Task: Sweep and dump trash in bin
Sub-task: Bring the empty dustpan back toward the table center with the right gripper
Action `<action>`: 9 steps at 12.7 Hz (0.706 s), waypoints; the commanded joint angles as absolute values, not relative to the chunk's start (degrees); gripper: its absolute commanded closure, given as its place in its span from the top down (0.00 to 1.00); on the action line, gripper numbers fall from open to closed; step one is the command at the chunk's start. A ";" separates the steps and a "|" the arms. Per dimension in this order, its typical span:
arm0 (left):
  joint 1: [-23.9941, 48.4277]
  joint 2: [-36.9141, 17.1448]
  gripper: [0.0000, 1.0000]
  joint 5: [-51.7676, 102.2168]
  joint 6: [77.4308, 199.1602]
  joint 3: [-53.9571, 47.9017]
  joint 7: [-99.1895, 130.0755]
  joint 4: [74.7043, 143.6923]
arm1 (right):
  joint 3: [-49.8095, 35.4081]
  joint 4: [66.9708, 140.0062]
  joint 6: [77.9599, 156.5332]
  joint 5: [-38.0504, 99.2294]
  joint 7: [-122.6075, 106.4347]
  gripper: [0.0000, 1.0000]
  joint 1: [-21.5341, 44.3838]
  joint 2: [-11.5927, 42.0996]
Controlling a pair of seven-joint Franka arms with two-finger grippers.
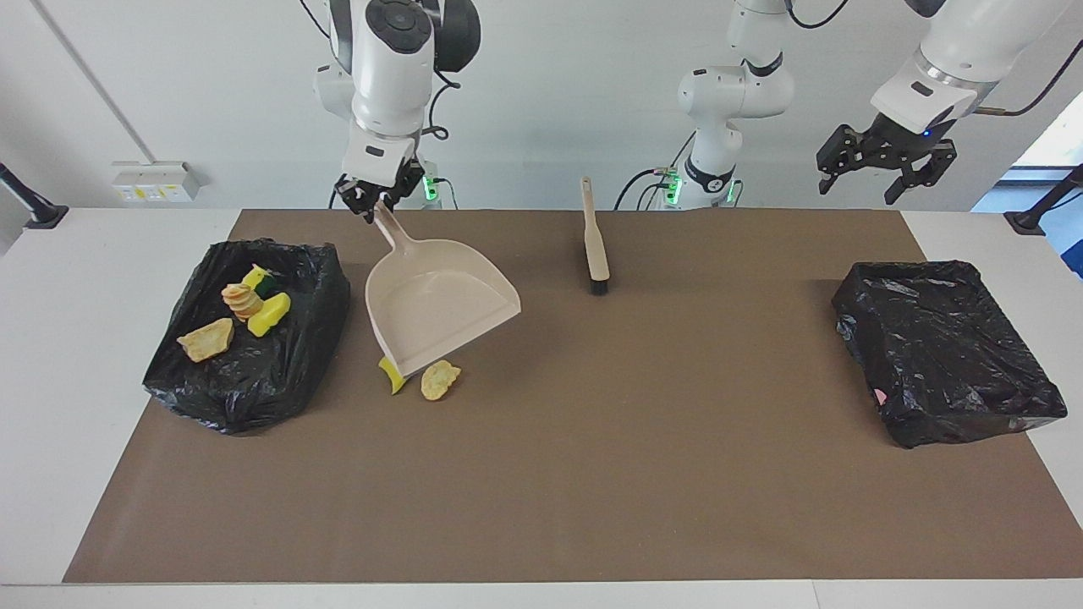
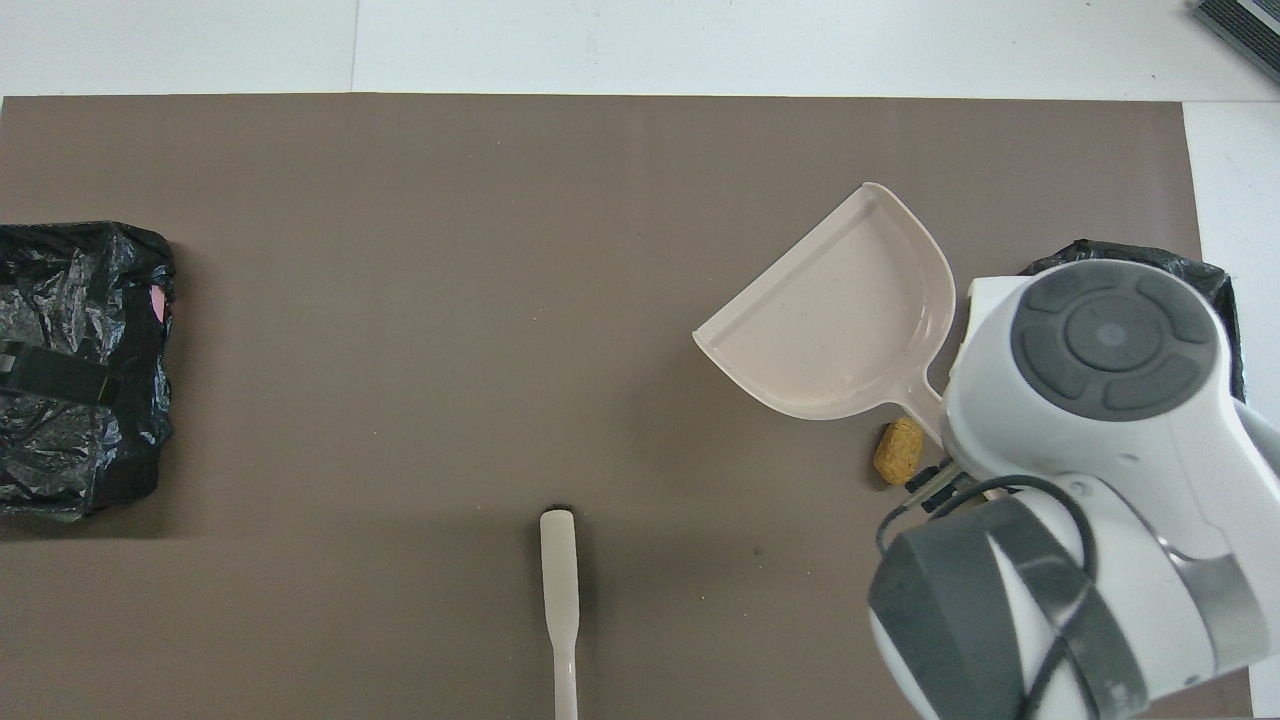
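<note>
Brown mat [image 1: 592,474] across the table; two black-lined bins, one [image 1: 943,351] at the left arm's end, one [image 1: 254,372] at the right arm's end with four scraps [image 1: 245,309] inside. Beige dustpan [image 1: 436,304] raised, tilted over floor scraps [image 1: 439,379], handle pinched by right gripper [image 1: 375,203]. Brush [image 1: 594,241] lying near the robots. Left gripper [image 1: 884,161] spread, waiting high.

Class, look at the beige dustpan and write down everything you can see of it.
The dustpan looks like smooth beige plastic: a wide, shallow scoop with raised side walls, a straight open lip and a narrow handle. It is empty. The right gripper is shut on the handle's end, holding the pan in the air, tilted with its lip down. It hangs over the brown mat, beside the bin that holds scraps, and its lip is past the yellow scrap.
</note>
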State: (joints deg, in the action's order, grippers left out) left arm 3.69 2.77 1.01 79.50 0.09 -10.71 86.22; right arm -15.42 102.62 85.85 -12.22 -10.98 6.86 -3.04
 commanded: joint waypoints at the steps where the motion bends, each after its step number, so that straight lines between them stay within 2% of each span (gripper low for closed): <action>1: 4.92 2.46 1.00 0.09 78.75 0.79 -9.84 85.08 | -15.21 93.63 84.55 -10.38 -0.22 0.00 10.27 6.65; 4: 4.22 2.46 1.00 0.09 78.75 0.79 -9.84 85.08 | -15.21 84.49 84.64 -2.57 13.75 0.00 12.39 15.97; 6: 4.31 2.46 1.00 0.09 78.75 0.79 -9.84 85.08 | -15.21 79.39 85.34 -2.02 25.26 0.00 15.63 21.24; 9: 4.31 2.46 1.00 0.09 78.75 0.79 -9.76 85.08 | -15.12 74.01 88.05 -1.93 31.53 0.00 18.45 26.79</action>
State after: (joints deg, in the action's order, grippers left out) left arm 3.75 2.77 1.01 79.50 0.37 -10.57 86.22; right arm -15.36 79.64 87.50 -3.16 27.37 17.07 22.63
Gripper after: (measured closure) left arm 0.000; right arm 0.678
